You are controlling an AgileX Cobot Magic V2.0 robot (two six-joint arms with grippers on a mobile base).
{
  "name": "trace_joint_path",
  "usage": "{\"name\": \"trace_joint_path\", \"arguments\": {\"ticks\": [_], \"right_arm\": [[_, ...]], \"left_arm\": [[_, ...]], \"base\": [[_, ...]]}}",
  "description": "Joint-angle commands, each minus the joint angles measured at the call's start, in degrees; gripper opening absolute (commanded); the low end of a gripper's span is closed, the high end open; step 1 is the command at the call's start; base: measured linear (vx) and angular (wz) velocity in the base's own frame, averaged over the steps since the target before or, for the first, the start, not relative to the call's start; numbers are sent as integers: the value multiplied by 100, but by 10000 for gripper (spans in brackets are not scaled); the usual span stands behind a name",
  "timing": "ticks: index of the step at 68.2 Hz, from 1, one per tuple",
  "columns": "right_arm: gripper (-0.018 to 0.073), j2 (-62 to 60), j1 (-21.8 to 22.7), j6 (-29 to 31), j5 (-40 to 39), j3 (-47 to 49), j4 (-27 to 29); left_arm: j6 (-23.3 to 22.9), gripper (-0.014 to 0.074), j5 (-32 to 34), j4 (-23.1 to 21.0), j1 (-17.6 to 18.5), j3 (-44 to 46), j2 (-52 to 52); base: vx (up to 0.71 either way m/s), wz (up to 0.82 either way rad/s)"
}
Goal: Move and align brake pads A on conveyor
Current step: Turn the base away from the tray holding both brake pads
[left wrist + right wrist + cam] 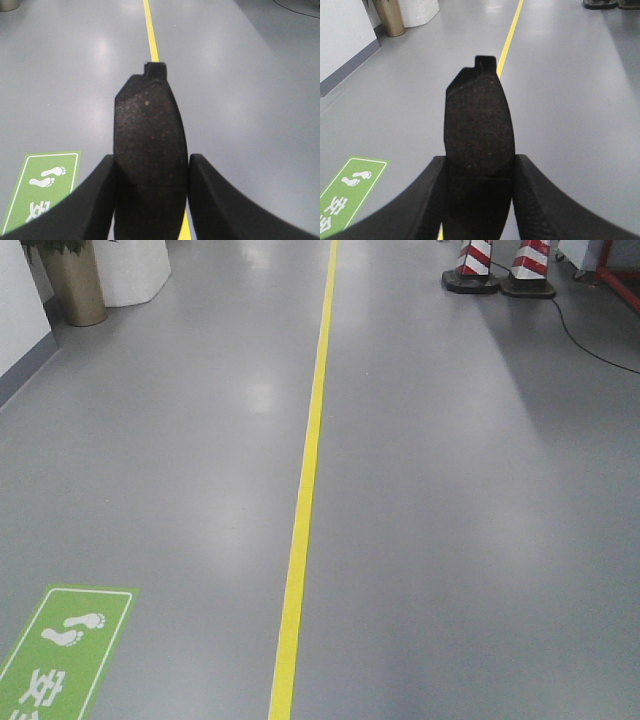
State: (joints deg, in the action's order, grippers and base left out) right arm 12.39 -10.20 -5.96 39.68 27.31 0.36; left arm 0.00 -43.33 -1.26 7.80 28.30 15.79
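Wrist-mounted: left claw [150, 165] pinches first brake pad [149, 125]; right claw [479, 165] pinches second brake pad [479, 120].

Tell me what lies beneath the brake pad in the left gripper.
Beneath the brake pad, clamped in the left gripper, is grey floor with a yellow line. The pad hides the line's middle stretch.

A glossy grey floor [450, 540] reflects soft overhead light. A yellow line [305, 490] runs straight down its middle. A green sign [60, 650] with white footprints lies at lower left. Far left, a brass planter [75, 280] stands by a white wall [15, 310]. Two red-and-white cones [495, 265] stand at the far right, with a black cable [590, 340] trailing near them.
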Motion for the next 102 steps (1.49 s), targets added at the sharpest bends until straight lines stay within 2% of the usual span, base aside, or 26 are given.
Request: {"name": "trace_joint_path", "arguments": {"ticks": [1,38,102], "right_arm": [[-7,53,43,29,-540,168,-36],[-7,53,43,29,-540,168,-36],[-7,53,43,29,-539,168,-36]], "left_arm": [[-63,-6,501,-39,8,161,36],[-63,-6,494,-39,7,161,36],[-63,-6,494,-39,7,161,36]], "base": [[23,11],[39,-10],[63,-5]]}}
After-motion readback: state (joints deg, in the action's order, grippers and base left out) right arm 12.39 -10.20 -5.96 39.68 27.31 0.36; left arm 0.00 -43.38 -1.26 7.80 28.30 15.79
